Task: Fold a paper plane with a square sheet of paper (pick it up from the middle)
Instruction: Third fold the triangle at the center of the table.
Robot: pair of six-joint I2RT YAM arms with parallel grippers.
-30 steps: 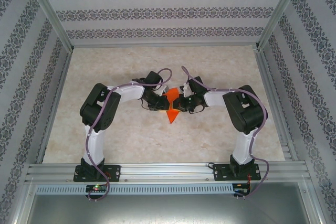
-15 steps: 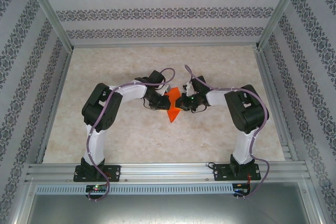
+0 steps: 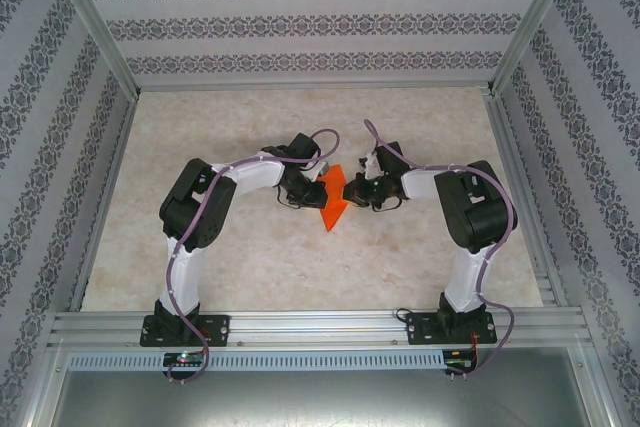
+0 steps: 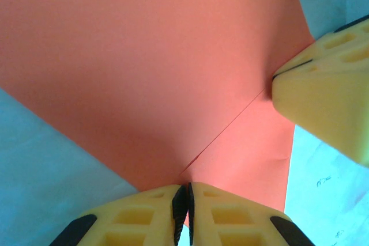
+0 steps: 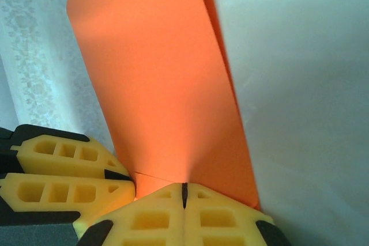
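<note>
Two-handed pinch at mid-table on the thin orange-red paper sheet [image 3: 333, 207], already folded to a point aimed toward the arm bases. Clamped from either side by the left gripper [image 3: 317, 191] and the right gripper [image 3: 348, 190] — hard to say whether it touches the pale marbled table [image 3: 250, 257].

From the left wrist: yellow ribbed fingers [image 4: 144, 214] pressed tight together on the paper's near edge, right at the end of a diagonal crease [image 4: 230, 125]. From the right wrist, much the same: yellow fingertips [image 5: 222, 214] closed flat on the lower edge, with the opposite claw's fingers [image 5: 63, 151] just beside.

Probably gripped this close together to hold the layers aligned and the fold tight. Roughly midway through the folding, at a guess — no wings yet. Next, likely a press along that crease; some risk of skewing or tearing if tugged unevenly.
</note>
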